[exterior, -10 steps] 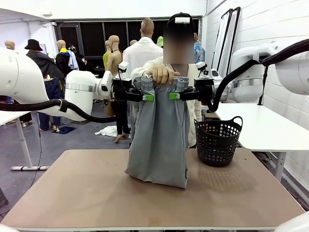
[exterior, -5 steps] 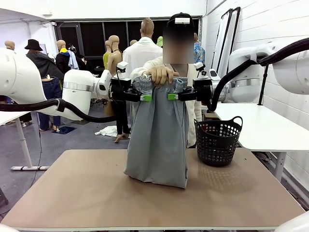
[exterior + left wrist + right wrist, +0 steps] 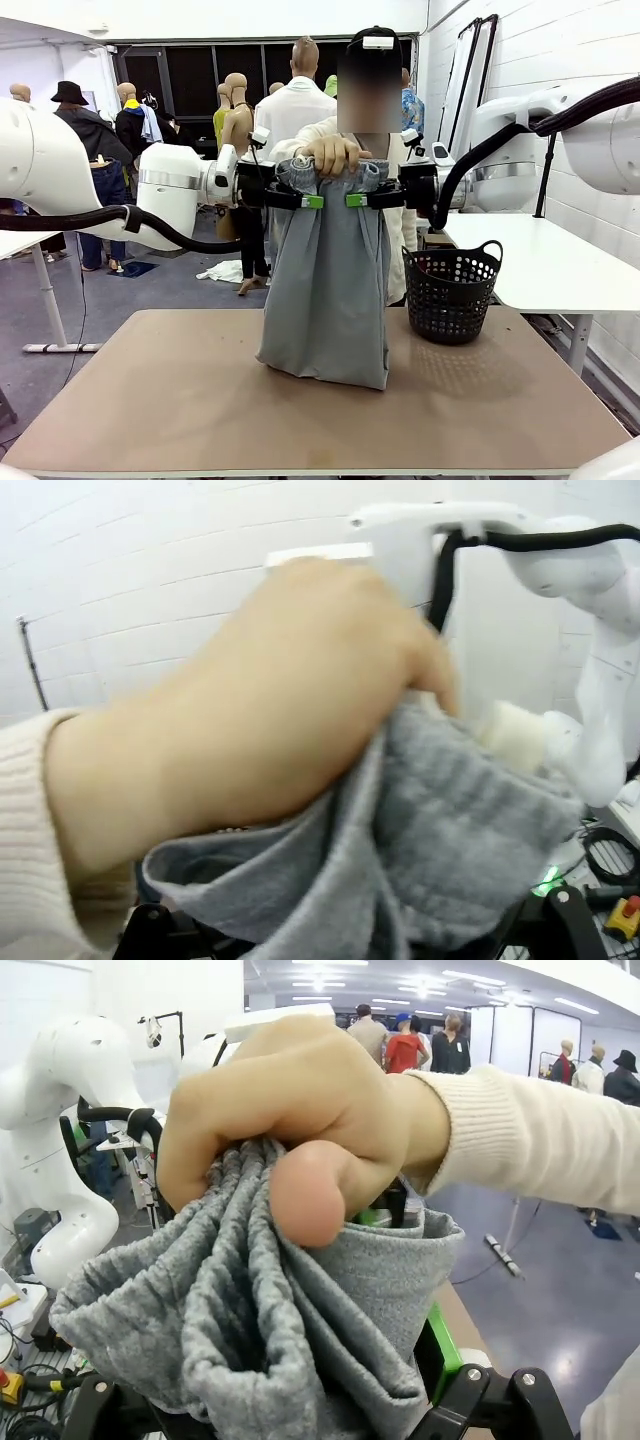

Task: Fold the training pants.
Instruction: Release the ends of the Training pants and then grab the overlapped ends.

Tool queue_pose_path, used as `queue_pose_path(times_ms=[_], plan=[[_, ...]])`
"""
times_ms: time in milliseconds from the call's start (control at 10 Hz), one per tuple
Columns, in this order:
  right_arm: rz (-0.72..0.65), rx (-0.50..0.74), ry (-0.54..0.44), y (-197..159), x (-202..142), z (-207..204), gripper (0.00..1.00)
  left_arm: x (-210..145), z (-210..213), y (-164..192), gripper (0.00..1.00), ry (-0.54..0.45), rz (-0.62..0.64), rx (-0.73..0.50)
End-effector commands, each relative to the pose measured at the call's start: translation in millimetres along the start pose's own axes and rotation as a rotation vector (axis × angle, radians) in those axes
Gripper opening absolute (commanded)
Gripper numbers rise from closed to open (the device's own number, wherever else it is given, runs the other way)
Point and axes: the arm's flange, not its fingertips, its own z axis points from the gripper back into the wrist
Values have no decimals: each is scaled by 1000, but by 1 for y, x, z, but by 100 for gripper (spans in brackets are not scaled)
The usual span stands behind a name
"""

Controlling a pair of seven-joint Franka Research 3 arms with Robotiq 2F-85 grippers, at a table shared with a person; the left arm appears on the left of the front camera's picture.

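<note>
The light grey training pants hang upright over the table, their lower end smooth and straight. A person's hand grips the bunched waistband from above. My left gripper points in from the left just under that hand. My right gripper points in from the right at the same height. Both are open. In the left wrist view the grey waistband lies between the spread fingers of the left gripper. In the right wrist view the gathered fabric sits between the spread fingers of the right gripper.
A black mesh basket stands on the brown table just right of the pants. A white table is at the far right. The person stands directly behind the pants at the far edge.
Both grippers have edged slightly inward toward the waistband. The person's hand and the hanging pants have stayed in place.
</note>
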Motion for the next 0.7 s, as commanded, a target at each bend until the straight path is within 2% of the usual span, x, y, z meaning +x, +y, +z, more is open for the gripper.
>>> queue_pose_path(times_ms=[0, 100, 300, 500, 600], plan=[[16, -6, -4, -5, 3, -8, 100, -2, -15, 1, 100, -45, 4, 126], [16, -8, -11, -6, 3, -7, 100, -2, -14, 5, 89, -62, -54, 136], [2, -14, -15, -13, 6, 5, 62, -5, 6, 9, 51, -122, -11, 121], [0, -15, -11, -14, 6, 5, 23, -4, 11, 9, 13, -132, -9, 119], [-2, -15, -12, -16, 6, 5, 4, -4, 16, 10, 0, -136, -7, 126]])
